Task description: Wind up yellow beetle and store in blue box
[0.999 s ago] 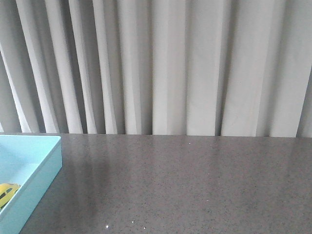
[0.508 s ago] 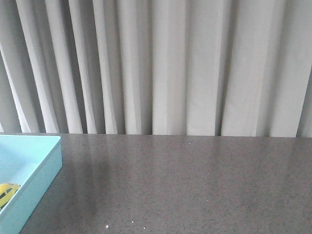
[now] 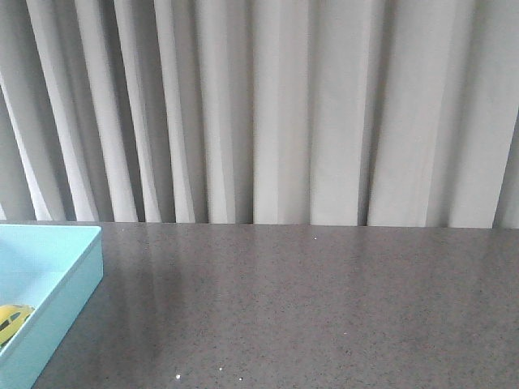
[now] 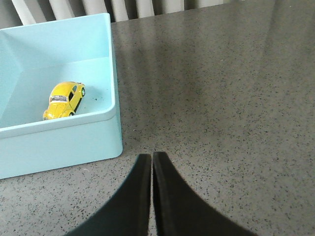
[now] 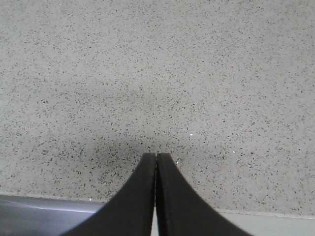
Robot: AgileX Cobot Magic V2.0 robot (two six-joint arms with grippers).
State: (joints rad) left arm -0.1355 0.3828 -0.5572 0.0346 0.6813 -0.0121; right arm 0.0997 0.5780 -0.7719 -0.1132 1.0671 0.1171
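Note:
The yellow beetle (image 4: 64, 100) stands on its wheels inside the blue box (image 4: 64, 140), close to the box's near wall. In the front view only a bit of the beetle (image 3: 11, 318) shows in the box (image 3: 69, 300) at the left edge. My left gripper (image 4: 151, 157) is shut and empty, above the table just outside the box's corner. My right gripper (image 5: 156, 156) is shut and empty over bare table near its front edge. Neither gripper shows in the front view.
The dark speckled table (image 3: 308, 308) runs to a pale pleated curtain (image 3: 276, 113) at the back. The table's front edge (image 5: 266, 214) shows in the right wrist view.

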